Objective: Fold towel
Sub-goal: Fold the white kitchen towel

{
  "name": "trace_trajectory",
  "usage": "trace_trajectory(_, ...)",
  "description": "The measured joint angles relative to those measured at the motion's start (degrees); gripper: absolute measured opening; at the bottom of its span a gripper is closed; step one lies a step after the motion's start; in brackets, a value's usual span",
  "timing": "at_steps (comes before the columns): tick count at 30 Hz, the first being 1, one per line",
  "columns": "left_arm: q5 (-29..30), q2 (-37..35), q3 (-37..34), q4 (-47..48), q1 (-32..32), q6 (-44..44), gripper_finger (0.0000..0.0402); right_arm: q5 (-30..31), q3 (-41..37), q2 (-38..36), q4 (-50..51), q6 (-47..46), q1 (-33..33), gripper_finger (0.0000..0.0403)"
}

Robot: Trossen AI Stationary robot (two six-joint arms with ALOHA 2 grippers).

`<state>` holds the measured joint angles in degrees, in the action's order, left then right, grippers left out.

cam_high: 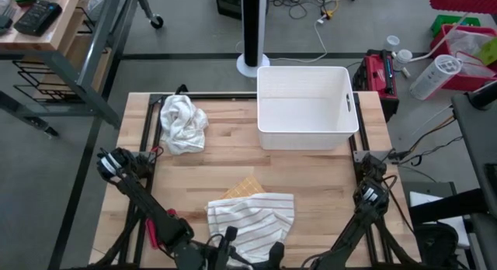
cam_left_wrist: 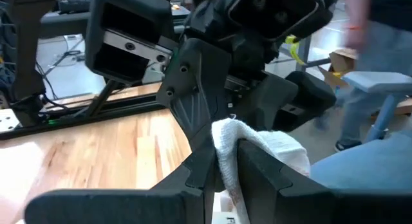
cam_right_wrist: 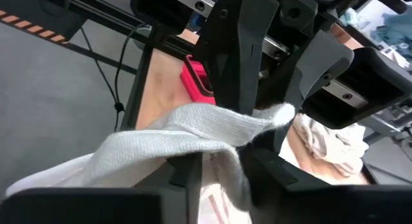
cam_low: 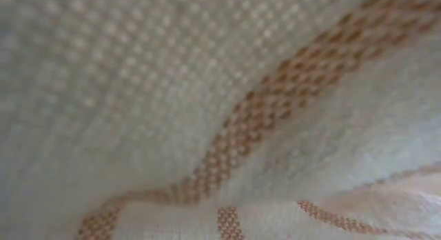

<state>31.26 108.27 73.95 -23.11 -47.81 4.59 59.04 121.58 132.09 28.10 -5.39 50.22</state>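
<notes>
While both arms are raised over the near edge of the table (cam_high: 194,177), the striped towel (cam_high: 252,216) lies bunched between them, a tan corner of its underside poking out on the far side. The low view is filled with weave at close range, so nothing else can be read there.

Left tool (cam_left_wrist: 225,179): fingers nearly together, a fold of white cloth pinched between them and humped up over the tips. Grip looks firm.

Right tool (cam_right_wrist: 219,166): cloth is draped over and between the fingers. Whether the fingers clamp it or stand slightly apart with the cloth merely lying across them cannot be told from the wrist view.

The two tools sit close to each other, each at the towel's near edge, the towel body spreading away from them toward the white bin (cam_high: 307,107). A second, crumpled white cloth (cam_high: 182,122) lies well beyond the left tool, apart from the work.

Handling, as judged: light, limp, no stiffness; it sags and wrinkles wherever unsupported and will not hold a shape pushed into it. Waffle weave gives good friction, so slipping from a closed pinch is unlikely, but a pinch easily gathers extra layers. Best hold is at two corners of one edge, single layer each, kept apart under light tension so the edge stays straight while carried over. Present holds look bunched rather than at clean corners.
</notes>
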Motion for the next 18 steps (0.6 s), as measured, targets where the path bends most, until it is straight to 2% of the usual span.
trace_trajectory(9, 0.85, -0.09, -0.01, 0.04, 0.09, 0.07, 0.0053, 2.82, -0.03, 0.00, -0.07, -0.43, 0.08, 0.0162)
trace_trajectory(13, 2.07, -0.11, -0.09, 0.04, 0.09, 0.27, 0.0053, 3.58, -0.05, 0.00, -0.02, -0.54, 0.09, 0.0174)
trace_trajectory(18, 2.15, -0.13, -0.09, 0.25, 0.09, 0.45, 0.0053, 4.80, -0.05, 0.00, -0.08, -0.56, 0.12, 0.0172)
